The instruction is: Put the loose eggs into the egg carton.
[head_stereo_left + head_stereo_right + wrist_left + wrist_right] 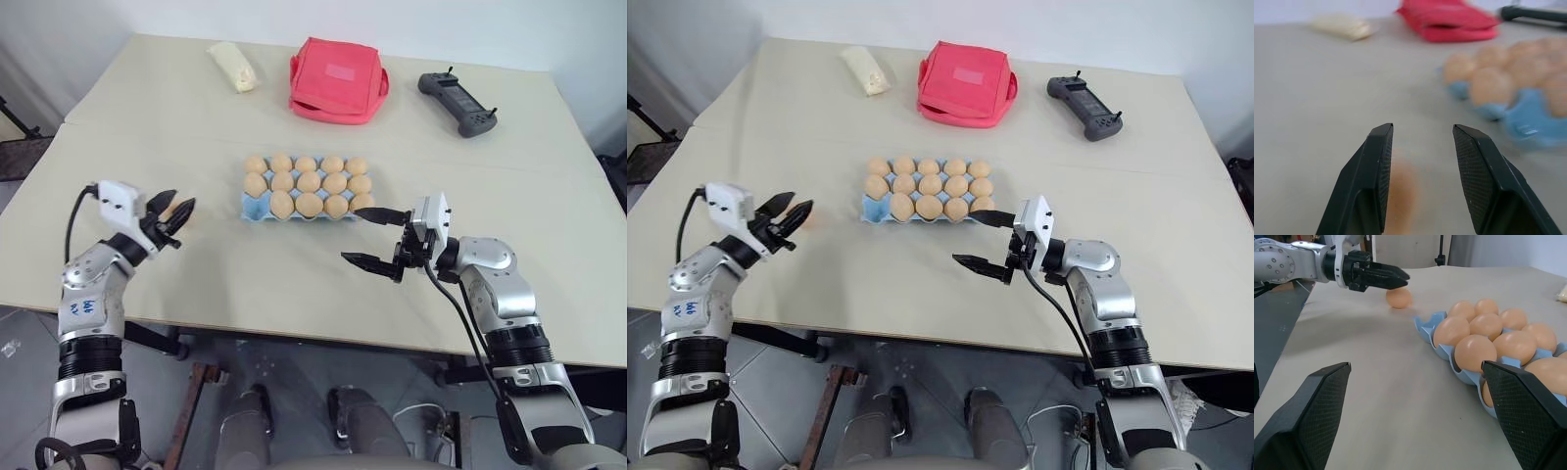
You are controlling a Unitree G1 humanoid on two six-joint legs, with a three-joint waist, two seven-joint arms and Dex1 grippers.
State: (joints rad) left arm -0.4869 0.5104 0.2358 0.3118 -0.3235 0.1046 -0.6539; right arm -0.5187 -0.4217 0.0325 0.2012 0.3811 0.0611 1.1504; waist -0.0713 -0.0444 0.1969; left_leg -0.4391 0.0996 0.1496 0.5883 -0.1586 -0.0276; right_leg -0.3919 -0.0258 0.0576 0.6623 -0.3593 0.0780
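left gripper [174, 213]: fingers partly open above loose egg [1399, 298] on table [147, 117], no hold | right gripper [374, 238]: fingers wide open, empty, beside egg carton [257, 206] | carton mid-table, one front corner cup empty

I see the loose egg [1400, 196] only as a blurred orange patch beside the left gripper [173, 212], half hidden by one finger [1364, 191], so I cannot tell if the fingers touch it. The egg carton [1528, 128] beyond the egg is blurred and cut off. The carton's near corner cup [255, 204] looks empty, but I am not sure.
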